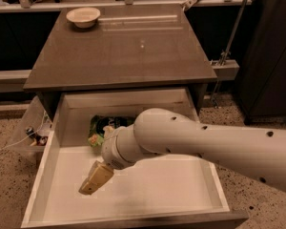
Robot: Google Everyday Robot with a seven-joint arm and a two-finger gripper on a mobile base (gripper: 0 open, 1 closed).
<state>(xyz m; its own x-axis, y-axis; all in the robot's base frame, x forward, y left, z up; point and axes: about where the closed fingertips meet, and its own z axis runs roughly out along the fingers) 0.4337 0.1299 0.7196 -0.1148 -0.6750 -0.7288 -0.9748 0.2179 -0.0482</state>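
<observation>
Camera view: tan gripper, fingers open and empty, hangs inside open white drawer, near crumpled green-and-black snack bag at back-left.

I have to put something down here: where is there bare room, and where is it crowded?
The drawer floor is bare along the front and right walls. Its back left is crowded: a green bag lies there, partly behind the arm. The gripper hangs over the left front. The tabletop is bare but for a bowl at its back left corner.
</observation>
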